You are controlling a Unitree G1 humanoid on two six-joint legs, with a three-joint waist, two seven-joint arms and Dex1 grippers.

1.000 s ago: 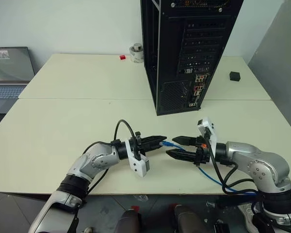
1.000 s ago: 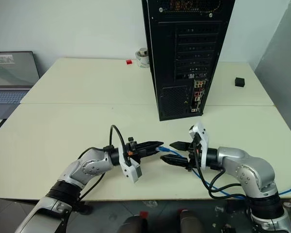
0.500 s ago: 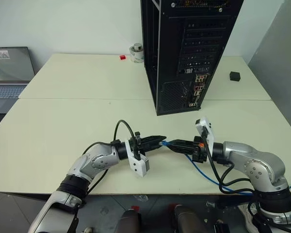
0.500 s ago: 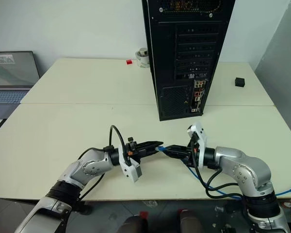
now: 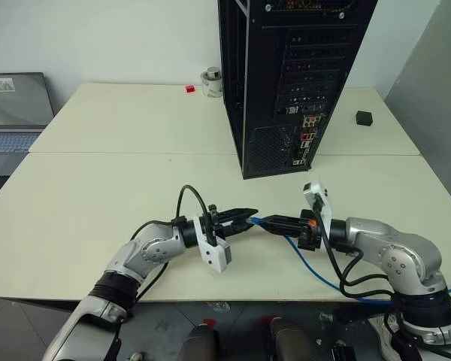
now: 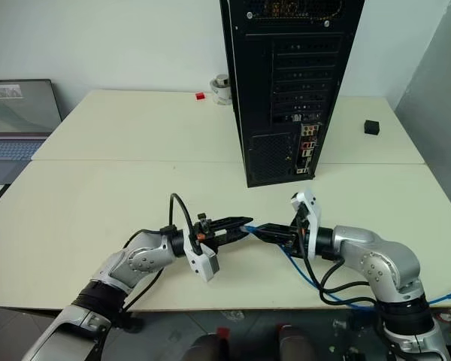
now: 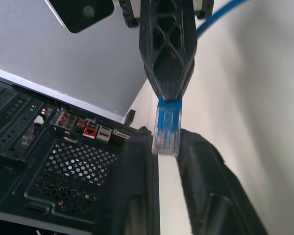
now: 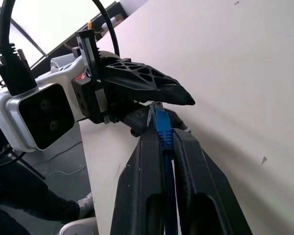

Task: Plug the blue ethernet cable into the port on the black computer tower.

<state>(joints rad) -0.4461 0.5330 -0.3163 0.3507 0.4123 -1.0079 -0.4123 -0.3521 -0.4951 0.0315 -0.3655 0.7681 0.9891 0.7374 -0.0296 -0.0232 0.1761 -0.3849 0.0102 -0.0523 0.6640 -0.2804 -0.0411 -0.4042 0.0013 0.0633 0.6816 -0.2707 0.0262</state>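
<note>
Long thin bright-blue ethernet cable [image 5: 304, 259] with small clear plastic plug [image 7: 166, 137] at its tip: held low over the pale cream worktop [image 5: 98, 188], at about 6 o'clock from the tall black metal computer tower [image 5: 286, 75], well apart from it. Plug end clamped between the two fingers of the right pincer [image 5: 274, 222], plug tip poking out past them; rest of the cord trailing off toward 4 o'clock over the worktop edge. Left pincer [image 5: 244, 218] tip to tip with the right, fingers parted a little around the plug, apparently no longer gripping it.

Step in hand, by the look of it: a hand-over of the plug from left to right, grip now with the right.

Next move: drawing the left pincer clear, then carrying the plug toward 12 o'clock to the small squarish dark port [image 5: 307, 120] in the tower's rear connector cluster, beside the small red sockets [image 5: 306, 139]. Calls for turning the plug to face the socket squarely, clip side matched, and a straight push.
</note>
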